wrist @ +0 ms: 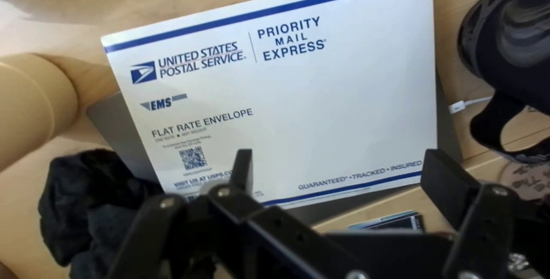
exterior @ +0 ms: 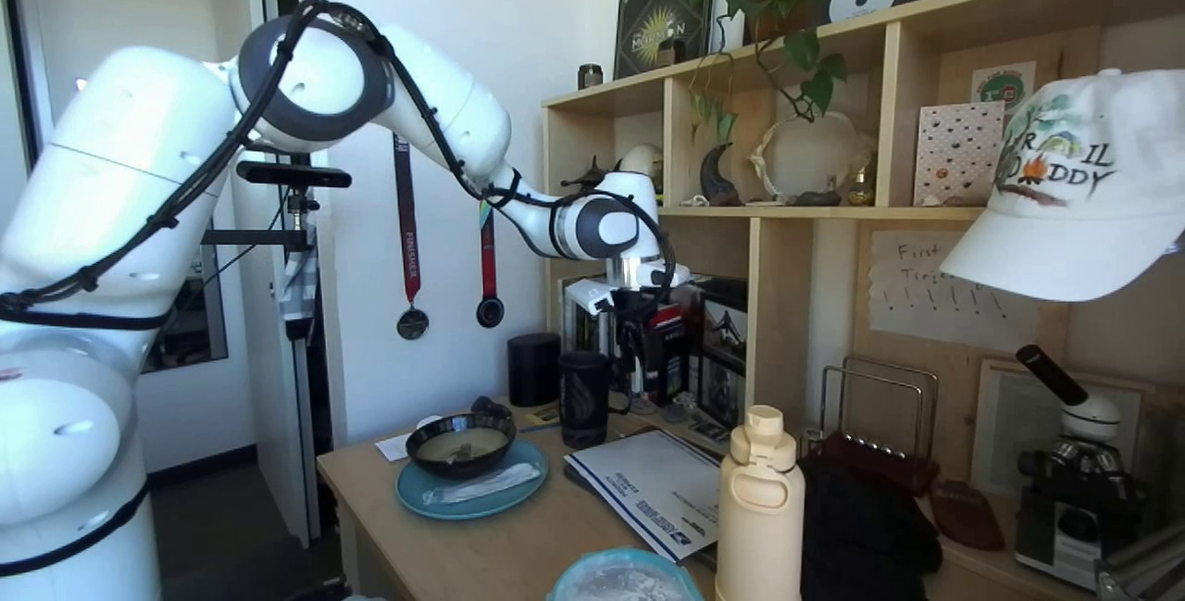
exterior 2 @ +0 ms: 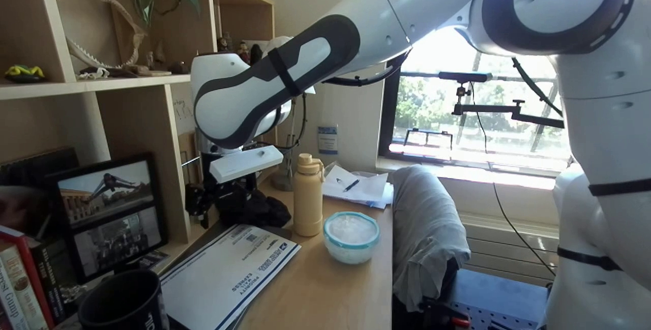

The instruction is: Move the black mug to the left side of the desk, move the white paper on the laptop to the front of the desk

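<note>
Mug (exterior: 584, 402), one, beside one laptop (wrist: 117, 128) under one paper (wrist: 283, 94).

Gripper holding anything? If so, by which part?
Nothing held: the black two-finger gripper is open and empty; the flat white, blue-striped envelope lies ungripped on the flat dark laptop.

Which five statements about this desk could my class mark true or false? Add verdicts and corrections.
1. The white paper lies on the laptop. True.
2. The black mug and cream bottle both stand upright. True.
3. The pincer is shut on the black mug. False: the pincer is open, holding nothing.
4. The black mug stands on the laptop. False: it stands beside the laptop.
5. The white paper says PRIORITY MAIL EXPRESS. True.
</note>
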{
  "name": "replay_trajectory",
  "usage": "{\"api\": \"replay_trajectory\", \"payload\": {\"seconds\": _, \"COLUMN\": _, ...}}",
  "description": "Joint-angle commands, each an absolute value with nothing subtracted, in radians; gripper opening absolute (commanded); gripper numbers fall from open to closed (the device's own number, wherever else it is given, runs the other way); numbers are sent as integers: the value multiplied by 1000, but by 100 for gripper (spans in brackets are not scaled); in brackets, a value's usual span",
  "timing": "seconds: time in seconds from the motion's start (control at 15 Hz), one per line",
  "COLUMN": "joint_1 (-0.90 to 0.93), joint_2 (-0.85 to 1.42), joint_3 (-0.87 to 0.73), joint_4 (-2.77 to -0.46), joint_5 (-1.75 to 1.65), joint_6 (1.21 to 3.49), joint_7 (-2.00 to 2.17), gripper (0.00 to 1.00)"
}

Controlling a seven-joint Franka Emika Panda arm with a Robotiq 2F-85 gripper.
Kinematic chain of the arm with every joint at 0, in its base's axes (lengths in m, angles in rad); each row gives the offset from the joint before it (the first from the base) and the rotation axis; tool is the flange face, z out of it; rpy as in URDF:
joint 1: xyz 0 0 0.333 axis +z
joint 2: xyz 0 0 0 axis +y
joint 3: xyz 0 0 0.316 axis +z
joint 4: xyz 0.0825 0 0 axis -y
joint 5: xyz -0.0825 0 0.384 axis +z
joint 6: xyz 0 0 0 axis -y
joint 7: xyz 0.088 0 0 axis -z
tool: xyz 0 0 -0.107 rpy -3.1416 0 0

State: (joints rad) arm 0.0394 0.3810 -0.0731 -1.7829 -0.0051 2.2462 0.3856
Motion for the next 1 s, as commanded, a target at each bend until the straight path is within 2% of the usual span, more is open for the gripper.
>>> {"api": "replay_trajectory", "payload": {"seconds": 0.0, "joint_1": -4, "joint_2": 281, "joint_3": -83, "joint_4": -2034, "joint_5": 101, "joint_6": 2452, "joint_7": 434, "gripper": 100}}
{"api": "replay_trajectory", "payload": {"seconds": 0.33, "joint_1": -86, "joint_2": 254, "joint_3": -59, "joint_4": -2335, "joint_5": 368, "joint_6": 2799, "joint_7": 365, "gripper": 100}}
{"api": "replay_trajectory", "payload": {"seconds": 0.53, "joint_1": -164, "joint_2": 269, "joint_3": 31, "joint_4": -2435, "joint_5": 585, "joint_6": 2983, "joint_7": 236, "gripper": 100}}
{"api": "replay_trajectory", "payload": {"seconds": 0.6, "joint_1": -115, "joint_2": 315, "joint_3": -31, "joint_4": -2362, "joint_5": 492, "joint_6": 2915, "joint_7": 293, "gripper": 100}}
{"api": "replay_trajectory", "payload": {"seconds": 0.93, "joint_1": -152, "joint_2": 308, "joint_3": 14, "joint_4": -2407, "joint_5": 556, "joint_6": 2973, "joint_7": 254, "gripper": 100}}
